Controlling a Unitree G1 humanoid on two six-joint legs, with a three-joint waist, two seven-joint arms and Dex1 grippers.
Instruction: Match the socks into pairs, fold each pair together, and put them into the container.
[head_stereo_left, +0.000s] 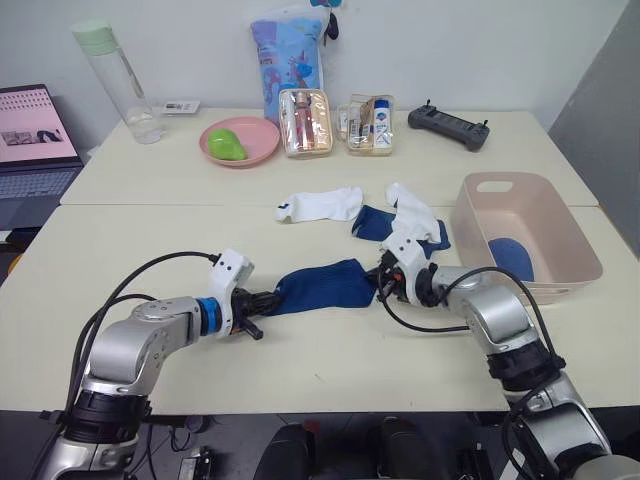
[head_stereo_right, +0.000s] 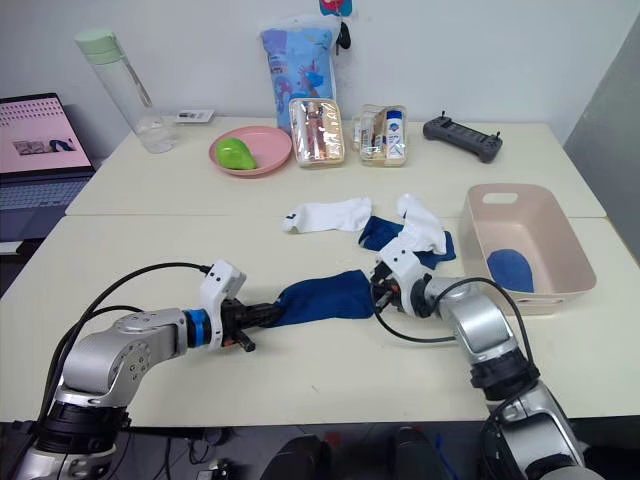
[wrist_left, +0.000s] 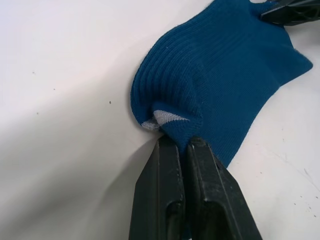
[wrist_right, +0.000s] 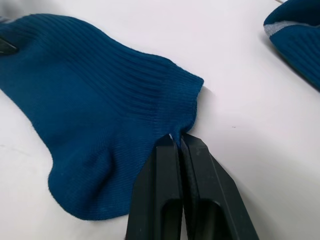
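Note:
A royal blue sock (head_stereo_left: 325, 285) lies stretched flat on the table between my two grippers. My left gripper (head_stereo_left: 268, 298) is shut on its left end (wrist_left: 170, 120). At the other end, my right gripper (head_stereo_left: 378, 284) pinches the cuff edge (wrist_right: 175, 100) shut. Farther back lie a white sock (head_stereo_left: 322, 205) and a second white sock (head_stereo_left: 412, 222) draped over another blue sock (head_stereo_left: 375, 224). The pale pink container (head_stereo_left: 560, 215) stands at the right with a folded blue sock (head_stereo_left: 512, 258) inside.
Along the back stand a pink bowl (head_stereo_left: 262, 135) holding a green fruit, a clear bottle (head_stereo_left: 118, 80), two clear pouches (head_stereo_left: 305, 122), a blue bag (head_stereo_left: 288, 55) and a black controller (head_stereo_left: 448, 127). A laptop (head_stereo_left: 35, 140) sits at the far left.

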